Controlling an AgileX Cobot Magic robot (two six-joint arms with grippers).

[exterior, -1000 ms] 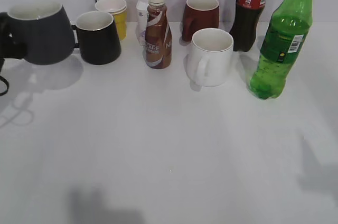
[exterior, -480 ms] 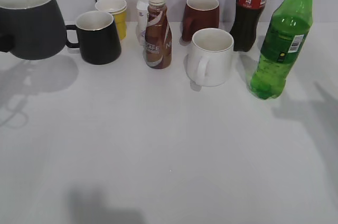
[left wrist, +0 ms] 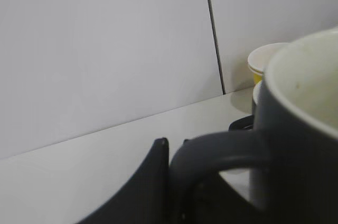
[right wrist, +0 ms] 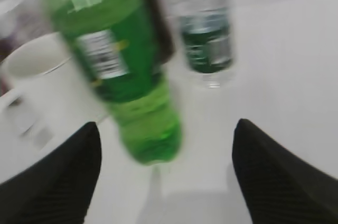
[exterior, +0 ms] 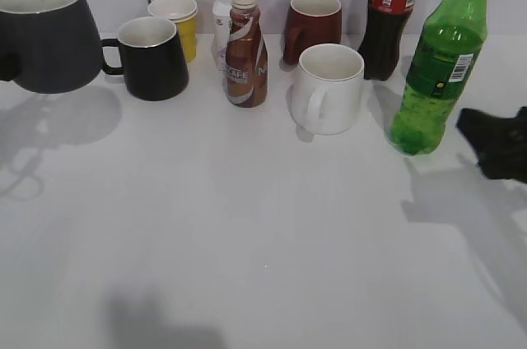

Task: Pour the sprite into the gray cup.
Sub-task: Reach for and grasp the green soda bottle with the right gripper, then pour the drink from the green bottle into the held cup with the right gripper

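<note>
The gray cup (exterior: 45,36) hangs above the table at the far left, upright, its off-white inside showing. In the left wrist view my left gripper (left wrist: 177,182) is shut on the loop handle of the gray cup (left wrist: 301,145); one dark finger (left wrist: 153,182) presses against the handle. The sprite (exterior: 440,69) stands upright at the right rear. My right gripper (exterior: 496,145) comes in from the right edge, level with the bottle's lower half and a short way to its right. In the right wrist view my right gripper (right wrist: 166,131) is wide open, with the sprite (right wrist: 124,71) just ahead of the jaws, untouched.
A glossy black mug (exterior: 152,57), yellow cup (exterior: 179,20), brown coffee bottle (exterior: 245,48), maroon mug (exterior: 313,26), white mug (exterior: 328,90) and cola bottle (exterior: 391,20) stand along the back. A clear water bottle (right wrist: 203,28) stands behind the sprite.
My right gripper has come into view from the right, towards the sprite. The gray cup moved left and up a second ago and has since held still.
</note>
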